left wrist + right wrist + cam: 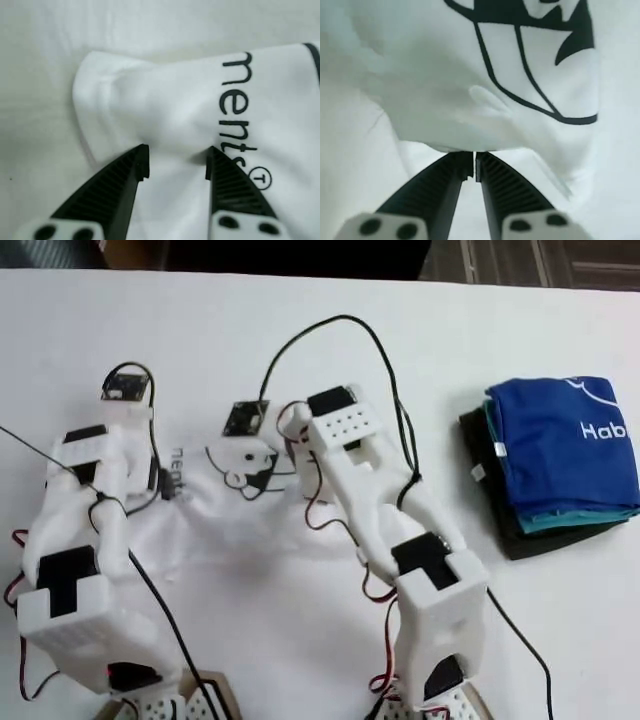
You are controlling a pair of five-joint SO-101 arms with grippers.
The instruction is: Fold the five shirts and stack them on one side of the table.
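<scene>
A white shirt [235,525] with black print lies crumpled on the white table between the two arms. My left gripper [163,483] sits at the shirt's left edge beside the lettering; its fingertips [141,161] are open around a raised bunch of the white shirt [165,105]. My right gripper [291,452] is at the printed figure near the shirt's top; it [474,167] is shut with its tips almost touching on the edge of a folded-over layer of the white shirt [470,90]. A stack of folded shirts [560,455], blue on top of teal and black, rests at the table's right side.
The white table [200,330] stretches bare behind the arms. Black and red cables [340,325] loop over the table and the arms. The folded stack lies close to the right edge of the view.
</scene>
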